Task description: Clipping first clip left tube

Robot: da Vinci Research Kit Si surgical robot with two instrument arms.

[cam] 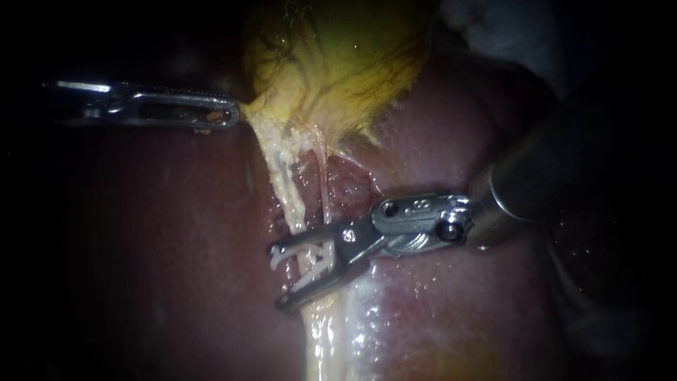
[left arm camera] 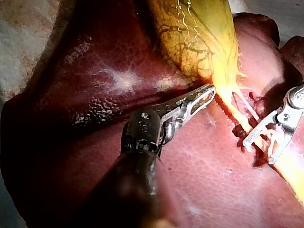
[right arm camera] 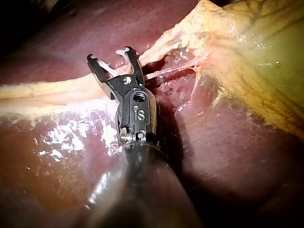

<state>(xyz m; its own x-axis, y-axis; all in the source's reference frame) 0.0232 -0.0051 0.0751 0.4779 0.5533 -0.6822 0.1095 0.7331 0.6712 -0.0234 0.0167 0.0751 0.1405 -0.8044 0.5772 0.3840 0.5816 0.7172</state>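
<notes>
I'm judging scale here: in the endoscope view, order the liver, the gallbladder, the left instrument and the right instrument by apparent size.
Liver, filling most of the view.
Gallbladder and right instrument: about alike, the instrument's shaft nearer the camera, so unranked.
Left instrument, smallest.

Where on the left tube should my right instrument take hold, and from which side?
Probably take the left tube on its bare stretch just below the gallbladder, from the right, the right instrument setting open jaws square across it. There it runs taut and apart from the thinner tube beside it.
</notes>
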